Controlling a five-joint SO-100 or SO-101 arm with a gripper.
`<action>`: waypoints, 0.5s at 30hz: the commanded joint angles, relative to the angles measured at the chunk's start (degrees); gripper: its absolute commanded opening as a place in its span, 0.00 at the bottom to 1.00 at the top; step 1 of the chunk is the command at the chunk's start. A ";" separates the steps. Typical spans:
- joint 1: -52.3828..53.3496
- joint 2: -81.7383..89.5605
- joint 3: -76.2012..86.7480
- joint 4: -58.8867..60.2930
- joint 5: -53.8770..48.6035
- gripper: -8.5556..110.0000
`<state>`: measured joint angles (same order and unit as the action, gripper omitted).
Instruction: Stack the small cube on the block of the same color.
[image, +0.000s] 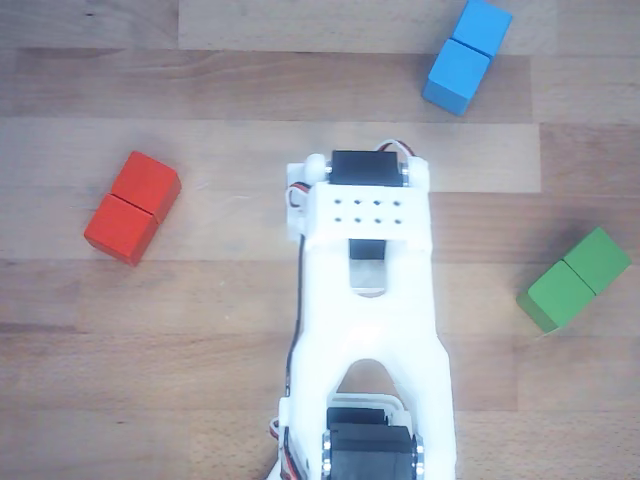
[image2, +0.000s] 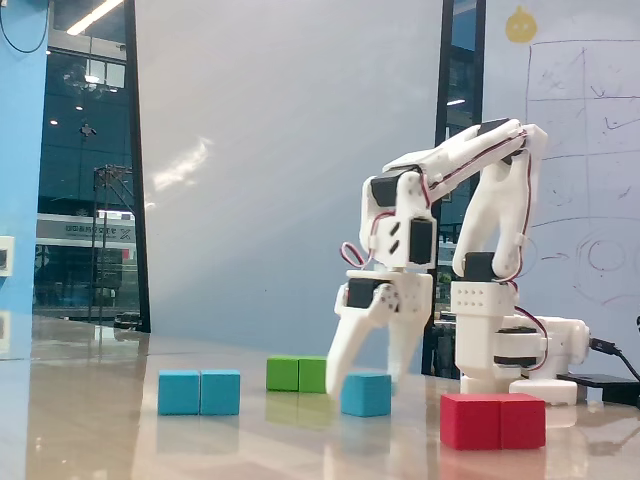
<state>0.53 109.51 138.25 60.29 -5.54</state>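
My gripper (image2: 362, 385) low over table (image2: 100, 420), fingers spread, straddling small cube (image2: 366, 394), grip not confirmed. Blue oblong block (image2: 199, 392) well apart left of fingers in fixed view, bare wood between. Green block (image2: 296, 374) behind, red block (image2: 493, 420) right.

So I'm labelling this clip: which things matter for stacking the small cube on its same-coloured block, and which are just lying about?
Part of the job:
- small bright blue matte cube, on the table between the open fingers
- bright blue oblong block with a middle seam

Just lying about:
- red oblong block
- green oblong block
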 joint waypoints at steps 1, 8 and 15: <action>3.34 0.26 -0.97 -1.49 -0.44 0.34; 0.00 0.26 -0.79 -1.05 -0.44 0.22; -0.18 0.09 -0.79 -1.58 -0.44 0.15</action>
<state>0.62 109.34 138.25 59.41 -5.54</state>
